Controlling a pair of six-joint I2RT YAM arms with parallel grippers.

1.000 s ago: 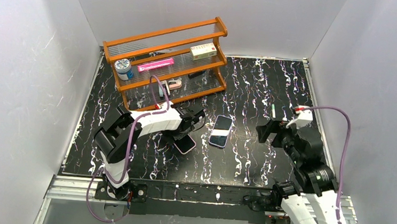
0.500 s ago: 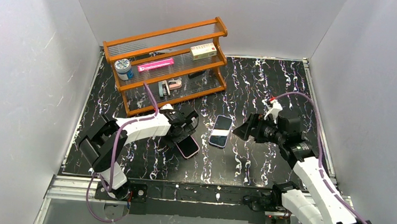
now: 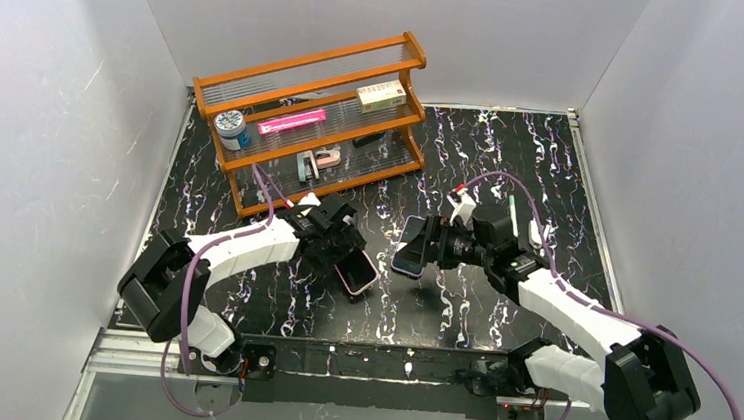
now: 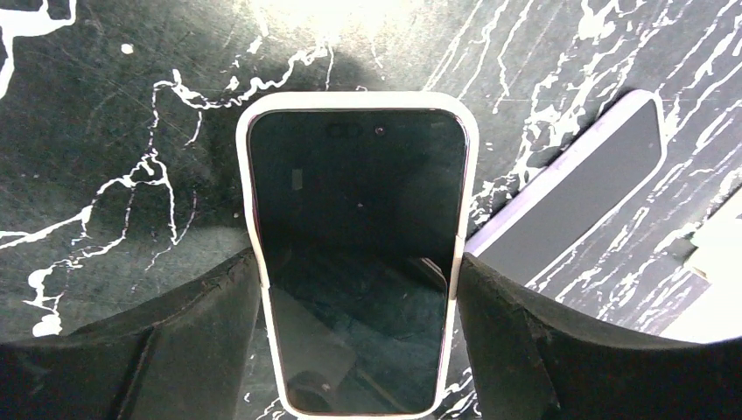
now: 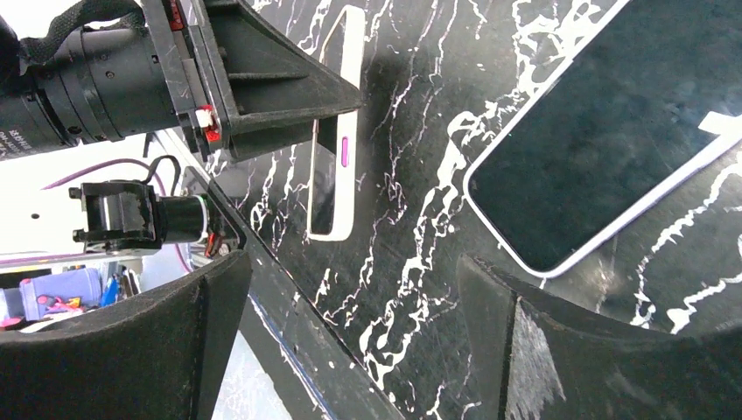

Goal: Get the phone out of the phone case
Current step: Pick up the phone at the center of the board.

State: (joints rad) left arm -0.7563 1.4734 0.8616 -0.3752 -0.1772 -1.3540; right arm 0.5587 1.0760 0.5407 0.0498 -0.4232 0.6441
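Note:
A phone in a white case with pink trim (image 3: 356, 271) is held up off the table, left of its middle. My left gripper (image 3: 344, 258) is shut on it, with the black fingers (image 4: 201, 332) pressed against both long edges of the cased phone (image 4: 359, 219). The right wrist view shows the cased phone (image 5: 337, 131) edge-on, with a pink side button. A second phone with a pale lavender rim (image 3: 412, 245) lies flat to its right and also shows in both wrist views (image 4: 577, 188) (image 5: 612, 131). My right gripper (image 3: 427, 246) is open and empty (image 5: 350, 350), low over that phone's near-right end.
An orange wooden rack (image 3: 310, 115) stands at the back left with a blue-lidded jar (image 3: 229, 126), a pink box (image 3: 292, 121) and a white box (image 3: 381, 95). A small white stick (image 3: 511, 209) lies right of centre. The table's metal front edge (image 5: 289, 289) runs near my right gripper.
My right arm has swung left and reached out to the lavender-rimmed phone. My left arm has lifted the cased phone a little off the table.

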